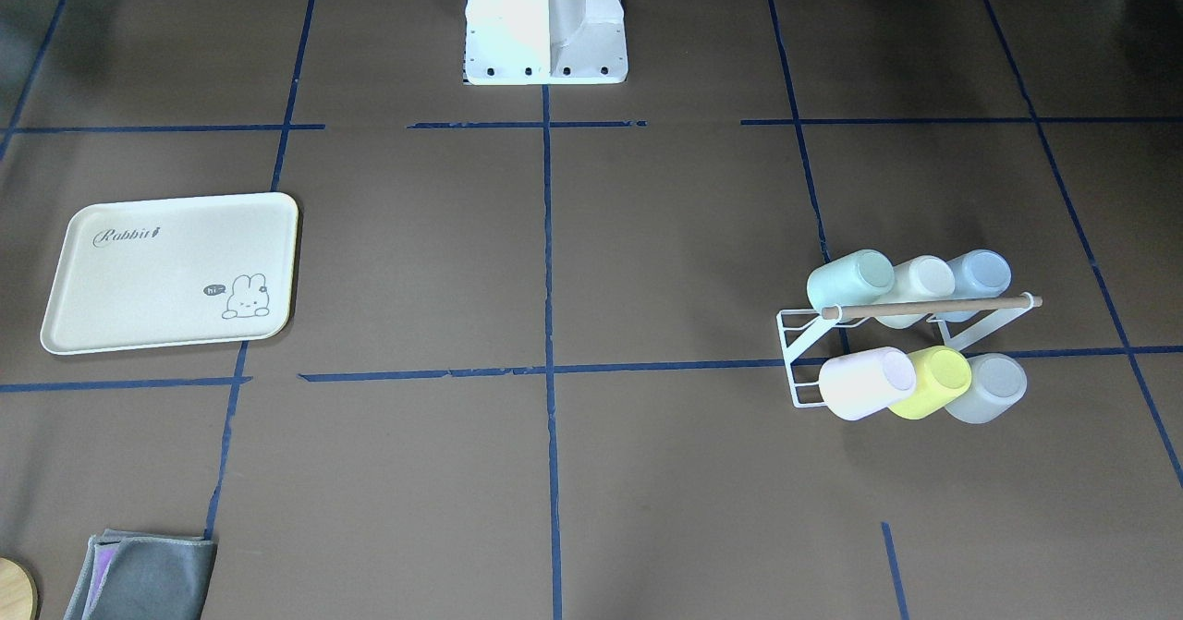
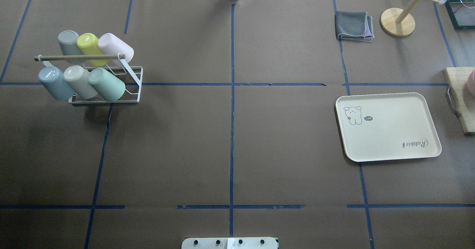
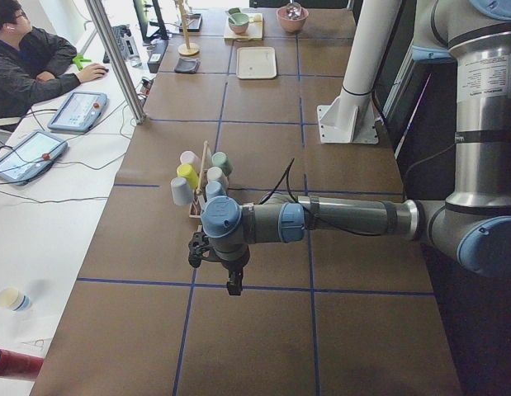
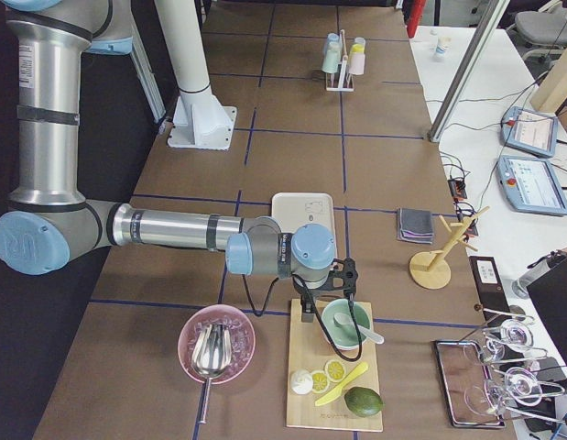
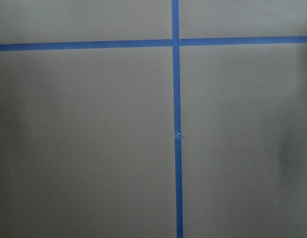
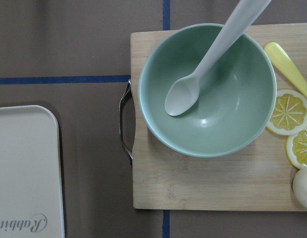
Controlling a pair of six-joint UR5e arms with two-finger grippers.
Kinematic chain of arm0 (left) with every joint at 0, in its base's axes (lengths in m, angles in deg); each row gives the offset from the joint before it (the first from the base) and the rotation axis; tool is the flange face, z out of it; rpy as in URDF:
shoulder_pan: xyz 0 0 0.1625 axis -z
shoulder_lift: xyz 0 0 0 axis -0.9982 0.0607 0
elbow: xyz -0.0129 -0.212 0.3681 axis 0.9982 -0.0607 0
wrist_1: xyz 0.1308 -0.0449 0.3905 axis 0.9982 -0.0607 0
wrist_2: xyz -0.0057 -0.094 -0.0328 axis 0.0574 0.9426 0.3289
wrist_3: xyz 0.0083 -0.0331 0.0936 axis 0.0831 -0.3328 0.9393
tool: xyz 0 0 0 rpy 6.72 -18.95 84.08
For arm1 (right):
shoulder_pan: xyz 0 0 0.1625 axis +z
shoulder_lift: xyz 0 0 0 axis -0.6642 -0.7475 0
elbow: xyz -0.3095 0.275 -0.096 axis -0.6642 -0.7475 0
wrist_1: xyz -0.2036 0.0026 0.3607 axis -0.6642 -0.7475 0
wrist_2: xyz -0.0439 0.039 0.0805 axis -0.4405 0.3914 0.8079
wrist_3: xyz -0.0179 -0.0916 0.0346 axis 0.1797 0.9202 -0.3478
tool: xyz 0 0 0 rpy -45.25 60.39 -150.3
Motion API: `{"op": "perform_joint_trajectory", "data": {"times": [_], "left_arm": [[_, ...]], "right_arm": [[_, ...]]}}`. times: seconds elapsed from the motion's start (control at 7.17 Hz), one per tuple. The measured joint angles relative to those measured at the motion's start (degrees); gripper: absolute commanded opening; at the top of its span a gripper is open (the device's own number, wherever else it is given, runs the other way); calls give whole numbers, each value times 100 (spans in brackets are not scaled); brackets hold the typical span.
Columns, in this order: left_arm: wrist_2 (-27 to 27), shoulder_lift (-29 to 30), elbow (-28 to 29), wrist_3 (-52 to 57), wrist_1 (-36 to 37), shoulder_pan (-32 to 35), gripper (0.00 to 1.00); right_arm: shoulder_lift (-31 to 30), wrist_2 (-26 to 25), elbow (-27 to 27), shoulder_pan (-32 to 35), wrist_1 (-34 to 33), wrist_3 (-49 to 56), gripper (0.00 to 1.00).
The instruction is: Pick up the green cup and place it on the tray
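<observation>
The pale mint green cup [image 1: 850, 278] [image 2: 107, 84] hangs tilted on a white wire rack [image 1: 797, 352], at the end of the row nearest the robot. The cream tray [image 1: 139, 297] [image 2: 393, 134] lies bare at the other end of the table, and its corner shows in the right wrist view [image 6: 24, 168]. My left gripper [image 3: 230, 285] shows only in the exterior left view, hanging over bare table just short of the rack. I cannot tell if it is open or shut. My right gripper [image 4: 327, 295] hangs over a green bowl beside the tray. Its state cannot be told either.
The rack also holds a yellow-green cup [image 1: 938, 380], a pale blue cup [image 1: 980, 273] and others. A cutting board [image 6: 193, 188] with the bowl [image 6: 227, 114], spoon and lemon slices lies beside the tray. A grey cloth [image 2: 354, 26] and a wooden stand [image 2: 397, 22] sit far right.
</observation>
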Motion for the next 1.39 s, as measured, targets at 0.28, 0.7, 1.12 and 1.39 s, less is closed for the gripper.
{"op": "perform_joint_trajectory", "data": {"times": [0.28,0.7,1.12,1.39], "left_arm": [[0,0,-16,0,0,0,100],[-5,15,-20,-6,6,0,100],[-9,39,-26,-15,9,0,100],[-13,47,-40,-14,3,0,100]], "right_arm": [[2,-5,-2,3,8,-4,100],[3,-19,8,4,36,0,100],[14,-23,74,4,48,-65,100],[157,1,113,4,51,-163,100]]}}
